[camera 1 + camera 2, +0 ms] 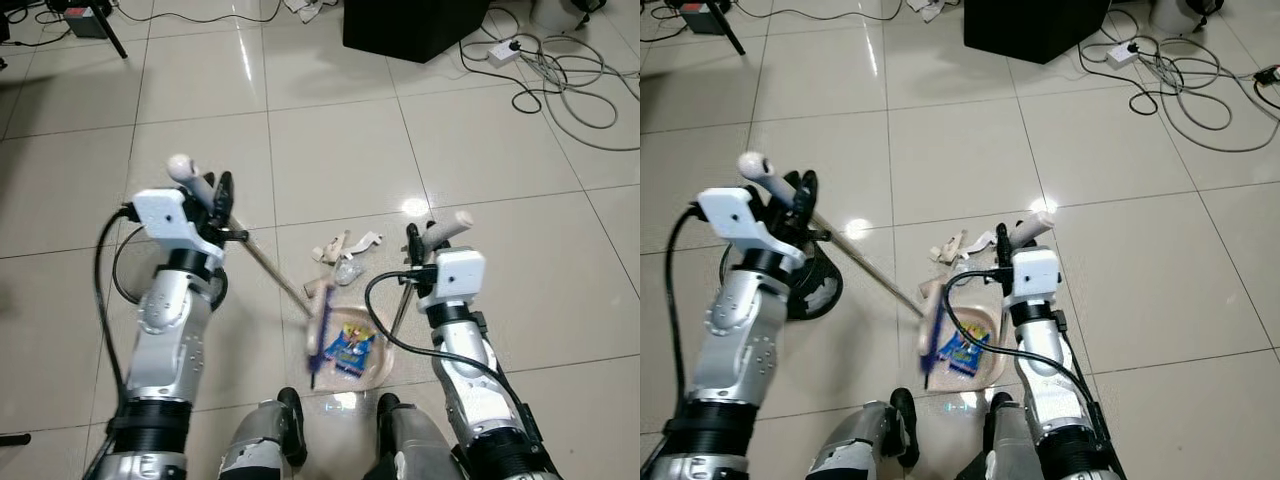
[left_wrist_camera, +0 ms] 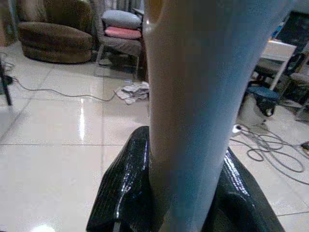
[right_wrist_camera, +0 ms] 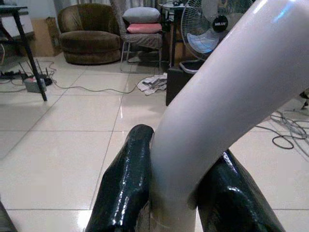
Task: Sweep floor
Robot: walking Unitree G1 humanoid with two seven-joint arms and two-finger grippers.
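A: Where is everything on the floor?

B: From the head camera, the left gripper sits at about ten o'clock, its fingers closed around the top of a broom handle. The handle slants down toward six o'clock, ending in a blurred blue broom head. The right gripper is at about four o'clock, its fingers clamped on the pale handle of a dustpan. The pan rests on the tiles just in front of the robot's feet, between the two arms.

A: And the litter?

B: One bright blue and yellow wrapper already lies in the pan, touching the broom head. Just beyond the pan, toward twelve o'clock, lie pale scraps of paper and one small clear crumpled piece. I count roughly three scraps, though they overlap and the count is unsure.

A: How should the sweep go?

B: My judgement: keep the pan's lip flat on the tiles and held steady, place the broom head beyond the farthest scrap, then sweep it round to the pan's open left side and in toward three o'clock in short, light strokes. A hard flick could scatter the light paper or knock the wrapper back out.

A: Anything else about?

B: One black box at twelve o'clock and a tangle of cables at two o'clock, well apart from the work
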